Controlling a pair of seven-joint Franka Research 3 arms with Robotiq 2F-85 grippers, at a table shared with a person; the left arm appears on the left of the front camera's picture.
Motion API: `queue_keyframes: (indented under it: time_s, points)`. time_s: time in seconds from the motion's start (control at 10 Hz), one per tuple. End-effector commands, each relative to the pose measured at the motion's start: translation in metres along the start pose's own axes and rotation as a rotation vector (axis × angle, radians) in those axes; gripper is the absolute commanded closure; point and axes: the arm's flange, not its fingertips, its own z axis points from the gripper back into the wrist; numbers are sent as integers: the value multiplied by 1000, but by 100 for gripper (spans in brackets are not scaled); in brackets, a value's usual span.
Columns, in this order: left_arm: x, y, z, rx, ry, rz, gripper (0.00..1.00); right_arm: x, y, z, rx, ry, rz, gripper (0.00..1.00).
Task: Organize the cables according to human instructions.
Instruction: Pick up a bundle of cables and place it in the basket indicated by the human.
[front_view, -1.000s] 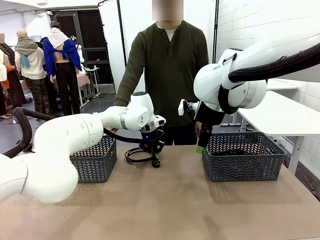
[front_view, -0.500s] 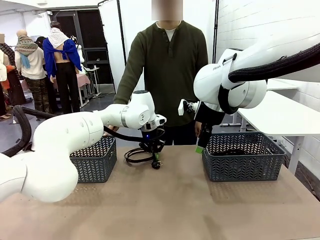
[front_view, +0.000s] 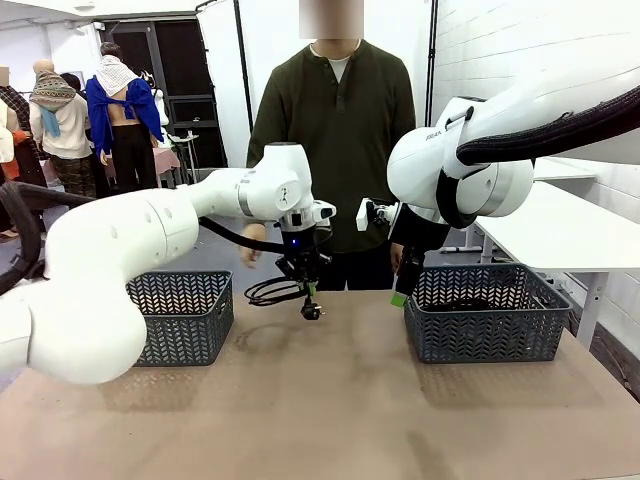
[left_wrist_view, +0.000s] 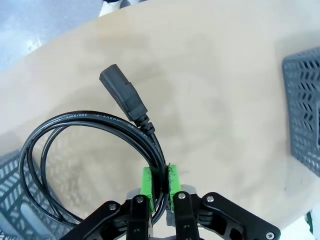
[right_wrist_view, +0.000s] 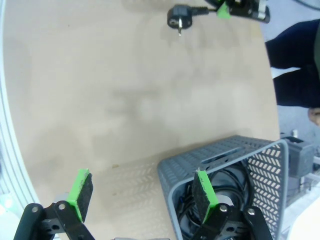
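Note:
My left gripper is shut on a coiled black cable and holds it a little above the table, between the two baskets. In the left wrist view the green pads pinch the cord, the loop hangs to the left and a blocky plug sticks out ahead. My right gripper stands open over the near edge of the right basket, which holds more black cables. From the front, my right gripper hangs by that basket's left wall.
A second grey basket stands at the left of the table. A person stands at the far side with a hand low behind my left arm. The brown tabletop lies bare in front.
My left gripper has risen with the cable, lifting the coil and plug off the table. The person's arm has drawn back from the left basket. The right arm has not moved.

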Motion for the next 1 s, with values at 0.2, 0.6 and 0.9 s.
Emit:
queue_keyframes:
  time_s: [0.2,0.6,0.9]
  points:
    - [-10,-13,62,39,92,-121,100,-1,0,-1,-4,0,-6,0]
    - [-37,-8,121,77,79,-158,100,-1,0,-1,-4,0,-6,0]
    - [-64,19,134,100,16,-89,100,-1,0,-1,-4,0,-6,0]
